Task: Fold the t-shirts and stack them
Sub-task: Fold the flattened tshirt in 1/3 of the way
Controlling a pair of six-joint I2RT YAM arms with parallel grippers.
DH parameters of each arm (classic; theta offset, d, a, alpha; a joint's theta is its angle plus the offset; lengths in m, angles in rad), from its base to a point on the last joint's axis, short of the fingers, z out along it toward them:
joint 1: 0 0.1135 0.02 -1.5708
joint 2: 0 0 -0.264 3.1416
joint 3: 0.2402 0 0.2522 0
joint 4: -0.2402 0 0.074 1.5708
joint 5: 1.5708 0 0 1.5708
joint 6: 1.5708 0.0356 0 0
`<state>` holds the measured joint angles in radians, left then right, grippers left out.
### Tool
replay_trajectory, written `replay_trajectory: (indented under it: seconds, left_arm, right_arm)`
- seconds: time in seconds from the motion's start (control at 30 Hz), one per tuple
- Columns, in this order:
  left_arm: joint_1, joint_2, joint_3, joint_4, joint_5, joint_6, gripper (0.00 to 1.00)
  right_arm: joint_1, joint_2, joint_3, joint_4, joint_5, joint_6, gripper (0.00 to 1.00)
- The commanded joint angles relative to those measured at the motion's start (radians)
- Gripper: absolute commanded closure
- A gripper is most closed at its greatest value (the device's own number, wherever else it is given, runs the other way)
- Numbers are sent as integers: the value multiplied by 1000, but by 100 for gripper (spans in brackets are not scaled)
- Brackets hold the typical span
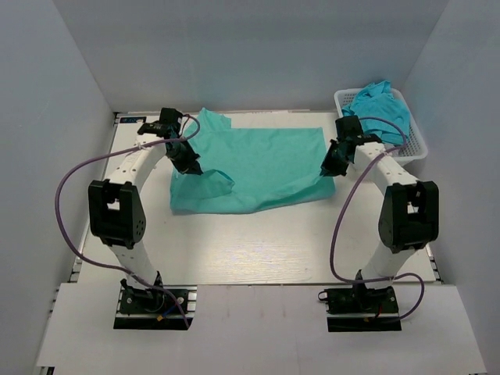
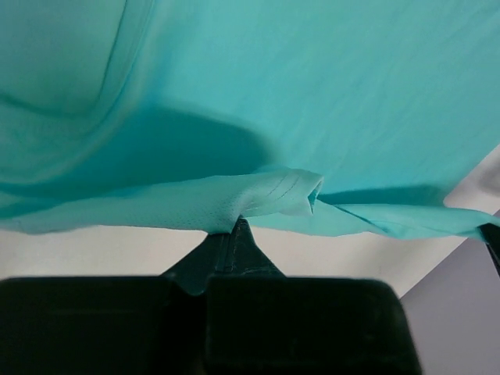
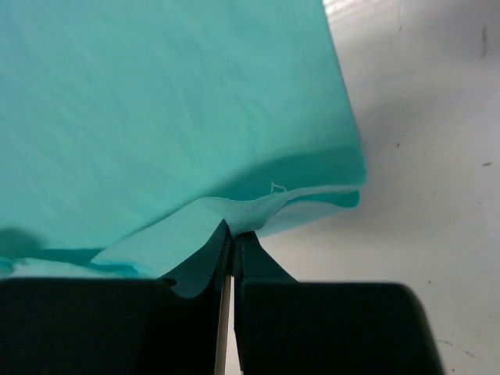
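Left gripper and right gripper each pinch an edge of the teal t-shirt lying across the pale wood-grain table. Plain grey walls enclose it; a white basket holds another shirt far right.

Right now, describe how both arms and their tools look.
The left arm and right arm have white links with chunky black joint housings and sit on black base plates. A purple cable loops loosely alongside each arm. The left tool and right tool are black, with two fingers tapering to narrow tips. No markings are readable.
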<state>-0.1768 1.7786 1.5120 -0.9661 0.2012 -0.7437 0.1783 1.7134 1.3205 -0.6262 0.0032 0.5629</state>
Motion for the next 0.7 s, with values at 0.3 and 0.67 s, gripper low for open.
replay_trajectory:
  seconds: [0.3, 0.67]
  left_arm:
    - [40, 261, 327, 121, 15, 156, 100]
    - [79, 482, 579, 155, -53, 156, 48]
  right_arm:
    - [-56, 216, 278, -133, 74, -37, 100]
    - [-76, 333, 425, -78, 40, -41, 45]
